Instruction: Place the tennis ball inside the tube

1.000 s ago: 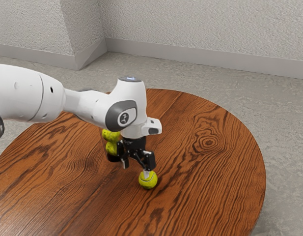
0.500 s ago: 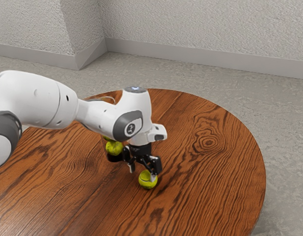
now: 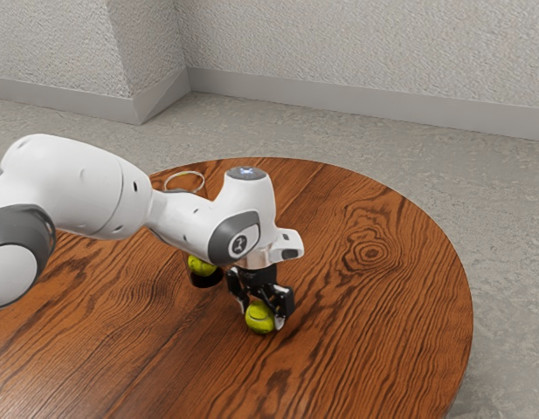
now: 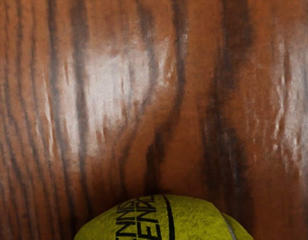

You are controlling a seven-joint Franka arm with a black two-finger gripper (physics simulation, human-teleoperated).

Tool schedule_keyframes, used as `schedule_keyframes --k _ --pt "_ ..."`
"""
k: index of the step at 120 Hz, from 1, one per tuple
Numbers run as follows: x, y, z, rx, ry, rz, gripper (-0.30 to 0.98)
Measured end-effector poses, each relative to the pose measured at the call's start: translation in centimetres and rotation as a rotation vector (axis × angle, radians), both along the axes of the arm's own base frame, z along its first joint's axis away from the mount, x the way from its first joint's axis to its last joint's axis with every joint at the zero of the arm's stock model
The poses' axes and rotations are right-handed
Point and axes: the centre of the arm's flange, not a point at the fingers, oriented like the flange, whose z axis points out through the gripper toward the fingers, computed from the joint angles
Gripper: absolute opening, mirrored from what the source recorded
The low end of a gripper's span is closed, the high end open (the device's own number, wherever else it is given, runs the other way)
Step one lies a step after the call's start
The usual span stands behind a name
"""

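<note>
In the exterior view my gripper [image 3: 262,314] is down over the loose tennis ball [image 3: 260,319] on the table. The fingers stand open on either side of it, with no clear grip from both. The top of that ball [image 4: 166,220] appears at the wrist view's lower edge, with dark lettering on its yellow-green felt. In the exterior view, a clear tube stands upright behind the hand and toward the left, with a round rim [image 3: 184,182] and a black base [image 3: 204,280]. A tennis ball [image 3: 199,265] shows low inside it; the arm hides much of the tube.
The round wooden table [image 3: 374,340] has its curved edge at the exterior view's right. My forearm and wrist pass in front of the tube, close to it. Beyond the table are grey floor and a pale wall.
My hand has come lower and moved toward the exterior view's right, bringing its fingers around the loose ball. The ball has shifted very slightly. More of the tube's rim has come into sight behind the arm.
</note>
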Motion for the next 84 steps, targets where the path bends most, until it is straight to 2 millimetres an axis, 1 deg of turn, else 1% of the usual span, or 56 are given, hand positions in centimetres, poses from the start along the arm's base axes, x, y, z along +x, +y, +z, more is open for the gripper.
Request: schedule_keyframes --k 17,37,47,57,73,84 --pt "-0.1 0.0 0.1 -0.001 -0.005 0.002 0.47" --pt "-0.1 0.0 0.3 0.001 -0.010 0.005 0.41" --pt "-0.1 -0.1 1.2 -0.004 -0.023 0.008 0.37" --pt "-0.1 -0.2 3.5 -0.015 -0.038 0.011 0.33" --pt "-0.5 -0.3 8.6 -0.034 -0.044 0.015 0.27" --pt "0.5 -0.8 13.8 -0.041 -0.056 0.005 0.25"
